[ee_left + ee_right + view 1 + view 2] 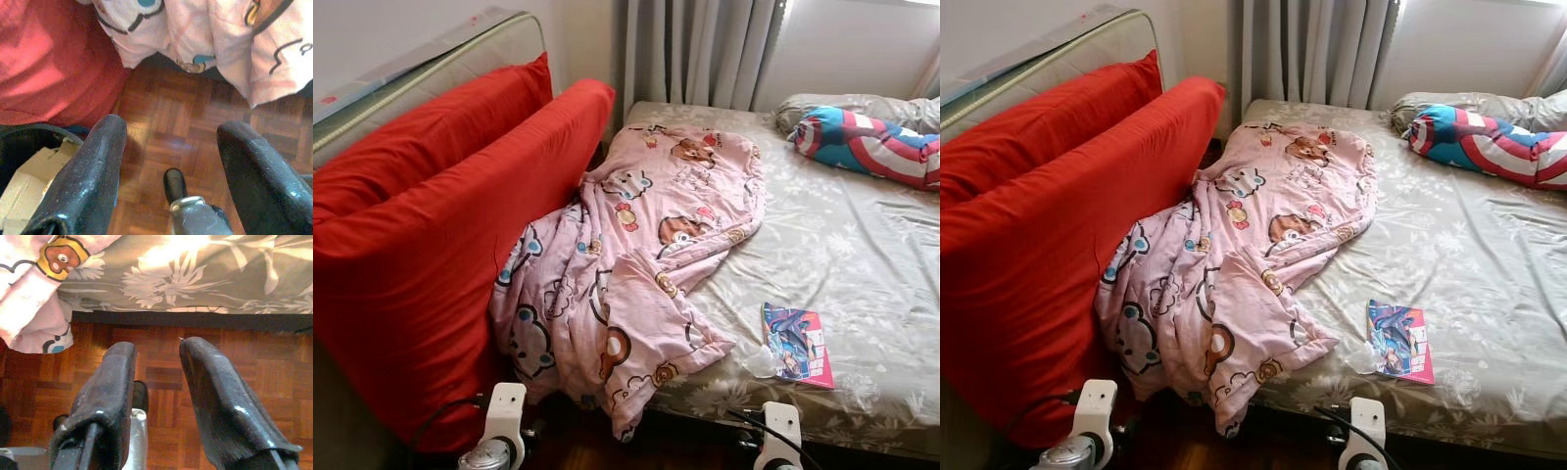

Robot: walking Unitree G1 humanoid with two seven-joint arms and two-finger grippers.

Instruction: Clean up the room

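- The bed (862, 294), under a grey-green floral sheet, takes up the right half of the head views; most of that sheet lies bare, and its near edge crosses the lower right of the frame.
- Two big red cushions (421, 264) lean at the left against a grey upright mattress (460, 54), which stands in the upper left corner.
- A pink cartoon-print blanket (636, 264) runs from the middle of the frame down to the lower centre, spilling over the bed's near edge and touching the red cushions.
- A red, white and blue striped bolster (867, 142) lies on the bed at the upper right, well apart from the blanket.
- A thin comic-style booklet (795, 343) lies flat near the bed's front edge, lower right; its cover lettering is too small to read.
- The left gripper (168, 161) hangs over bare parquet floor (190, 122) with its fingers spread wide, holding nothing.
- The right gripper (156, 382) hangs over the parquet below the sheet's hem, fingers a narrow gap apart, holding nothing.
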